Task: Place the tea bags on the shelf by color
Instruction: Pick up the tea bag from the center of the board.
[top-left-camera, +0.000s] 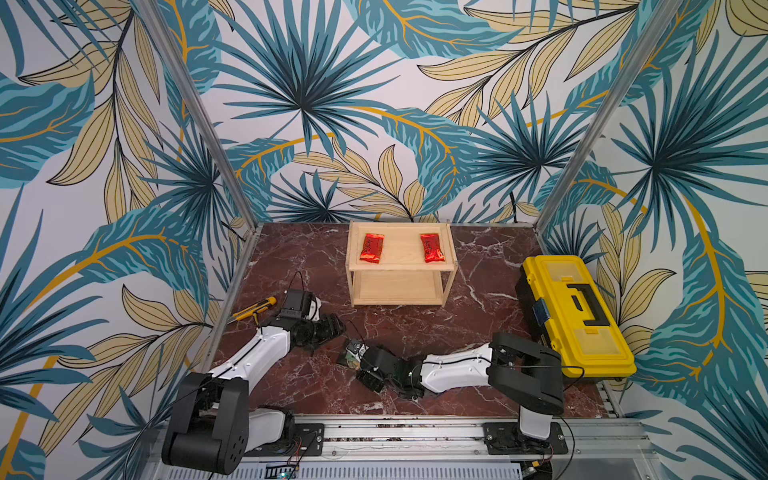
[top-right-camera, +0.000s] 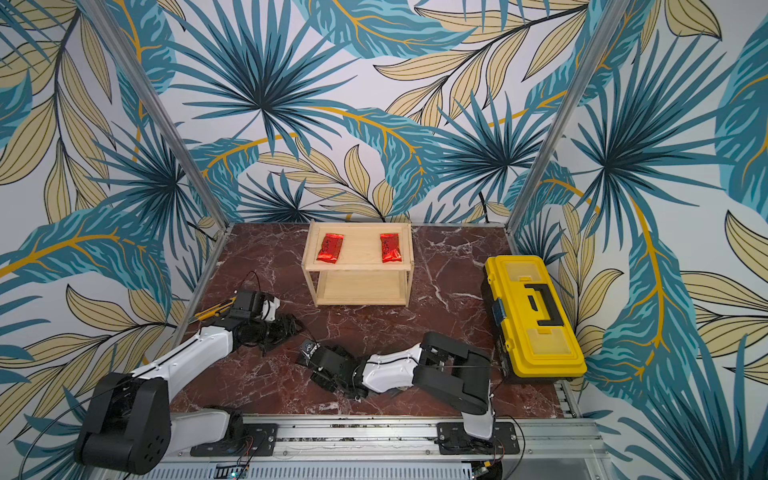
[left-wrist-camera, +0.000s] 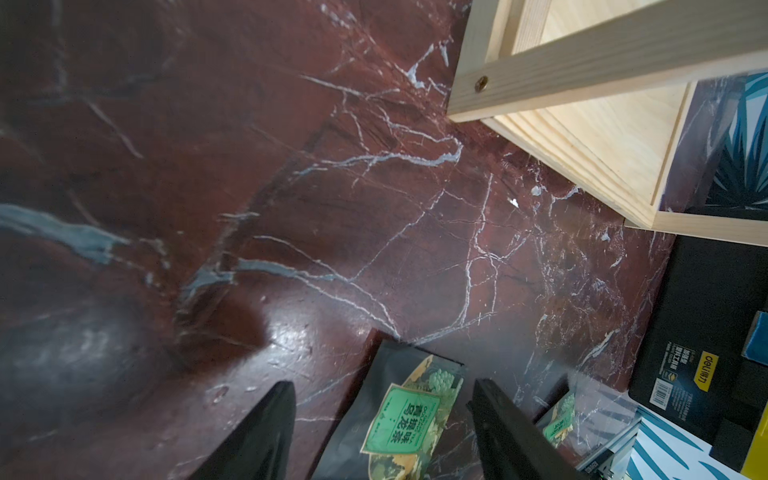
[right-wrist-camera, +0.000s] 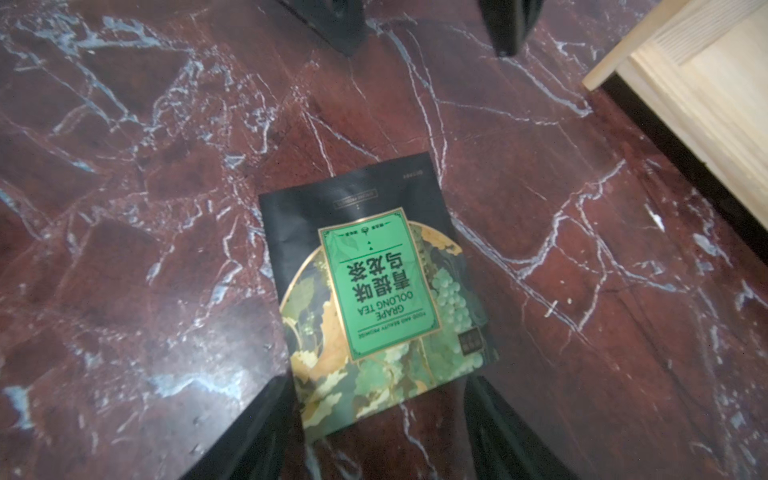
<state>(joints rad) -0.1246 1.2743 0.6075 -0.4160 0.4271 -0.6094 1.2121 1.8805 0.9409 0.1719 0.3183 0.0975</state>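
Observation:
The pale wooden shelf stands at the back middle in both top views, with two red tea bags lying apart on its upper board. A black-edged green tea bag lies flat on the marble between the spread fingers of my left gripper, which is open. The same green tea bag lies flat just ahead of my right gripper, also open, its fingertips on either side of the bag's near edge. In a top view this bag peeks out beside the right gripper.
A yellow toolbox stands shut along the right edge of the table. A yellow utility knife lies by the left edge behind my left arm. The two grippers sit close together in front of the shelf.

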